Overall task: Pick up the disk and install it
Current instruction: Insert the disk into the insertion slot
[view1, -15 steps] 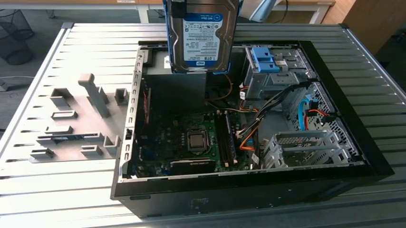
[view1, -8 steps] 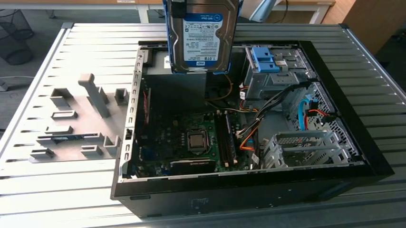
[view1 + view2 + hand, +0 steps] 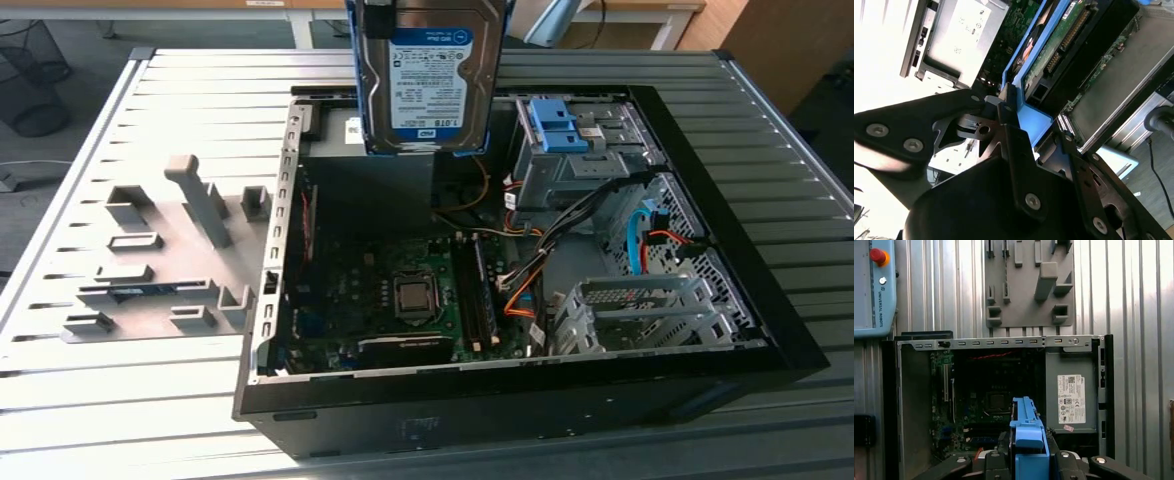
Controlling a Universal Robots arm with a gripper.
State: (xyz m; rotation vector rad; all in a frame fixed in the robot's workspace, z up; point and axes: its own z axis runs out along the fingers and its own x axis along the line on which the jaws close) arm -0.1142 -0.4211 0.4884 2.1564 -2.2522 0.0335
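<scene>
The disk [image 3: 430,85], a silver drive with a white-and-blue label in a blue plastic frame, hangs upright in the air above the far side of the open computer case [image 3: 747,330]. My gripper [image 3: 1026,120] is shut on the disk's blue frame. In the second wrist view its black fingers [image 3: 1014,145] clamp the frame, and the drive's green circuit side [image 3: 1064,45] shows beyond them. The first wrist view has the blue frame [image 3: 1026,440] edge-on between the fingers [image 3: 1064,460], with the case's inside below it.
Inside the case lie the motherboard [image 3: 400,290], a grey power-supply box with a white sticker [image 3: 1071,390], and a drive cage with blue brackets [image 3: 567,130]. A grey fixture plate [image 3: 147,270] sits at the exterior view's left. A pendant with a red button [image 3: 874,290] lies on the slatted table.
</scene>
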